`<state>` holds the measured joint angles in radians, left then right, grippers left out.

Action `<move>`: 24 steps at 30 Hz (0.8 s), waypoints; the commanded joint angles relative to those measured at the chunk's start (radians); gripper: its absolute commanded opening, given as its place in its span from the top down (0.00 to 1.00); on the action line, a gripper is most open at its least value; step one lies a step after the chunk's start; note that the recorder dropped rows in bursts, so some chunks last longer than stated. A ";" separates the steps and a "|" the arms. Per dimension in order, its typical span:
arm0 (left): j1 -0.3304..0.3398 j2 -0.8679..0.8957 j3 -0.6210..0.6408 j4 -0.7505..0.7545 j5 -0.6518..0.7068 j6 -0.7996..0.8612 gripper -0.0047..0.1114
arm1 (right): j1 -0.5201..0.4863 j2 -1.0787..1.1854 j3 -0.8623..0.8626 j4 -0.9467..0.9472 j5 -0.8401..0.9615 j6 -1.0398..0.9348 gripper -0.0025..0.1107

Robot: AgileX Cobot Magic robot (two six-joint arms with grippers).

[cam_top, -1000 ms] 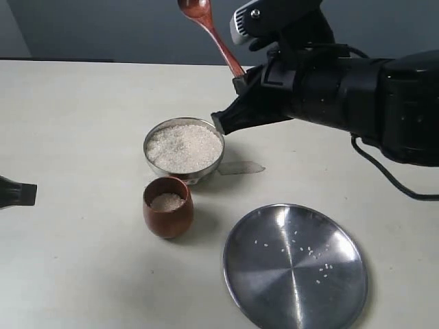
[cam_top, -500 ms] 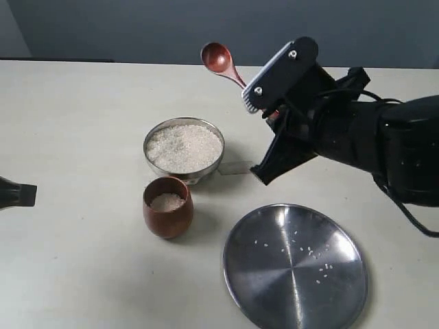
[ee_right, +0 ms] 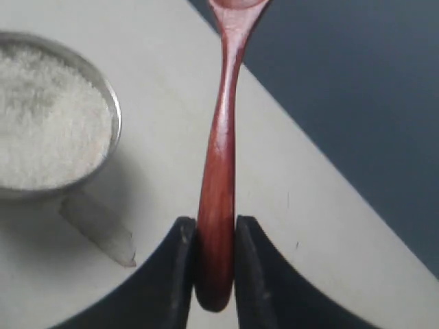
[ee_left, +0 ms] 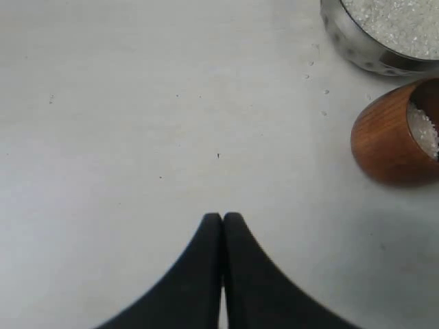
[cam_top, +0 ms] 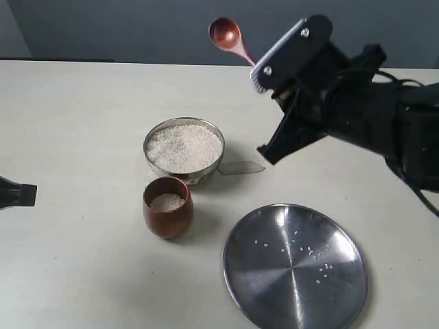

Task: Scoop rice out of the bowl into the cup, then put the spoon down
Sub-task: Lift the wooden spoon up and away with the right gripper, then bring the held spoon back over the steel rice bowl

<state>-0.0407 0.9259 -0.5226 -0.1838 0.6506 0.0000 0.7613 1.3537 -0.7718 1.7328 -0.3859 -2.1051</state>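
Supervisor: Spoon (cam_top: 233,42), where is it?

Operator: Off the table (cam_top: 82,123), up in the air. My right gripper (ee_right: 215,227) has its jaws clamped on the broad tail end of the handle, one finger on each side. In the exterior view the handle slants up toward 11 o'clock from the gripper, with the round end topmost. That end sits at about 1 o'clock from the bowl (cam_top: 203,175), well clear of it, and shows me plain wood.

Supervisor: And the rice (cam_top: 184,147)?

Operator: Most of it is heaped in the bowl, nearly to the rim. A smaller white patch lies low inside the cup (cam_top: 168,221). The cup stands upright at 6 o'clock from the bowl, just beside it, but I can't tell whether the two touch. Loose grains (cam_top: 310,252) are scattered on the plate (cam_top: 274,295), which lies flat at 4 o'clock from the bowl and apart from it. My left wrist view also picks up a few specks on the table near the bowl's wall.

Supervisor: Anything else by the bowl?

Operator: A flat translucent strip (cam_top: 241,167) lies on the table at 4 o'clock, right at the bowl's foot.

Supervisor: Left arm?

Operator: My left gripper (ee_left: 222,221) has its jaws pressed together, tip to tip. It sits at the 9 o'clock edge of the exterior view, well apart from the cup.
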 commanded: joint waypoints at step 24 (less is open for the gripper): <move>-0.002 -0.009 0.004 0.006 0.001 0.000 0.96 | -0.064 -0.118 -0.364 0.012 -0.023 -0.012 0.98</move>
<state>-0.0407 0.9259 -0.5226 -0.1838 0.6597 0.0000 0.7026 1.2324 -1.1348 1.7450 -0.4401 -2.0982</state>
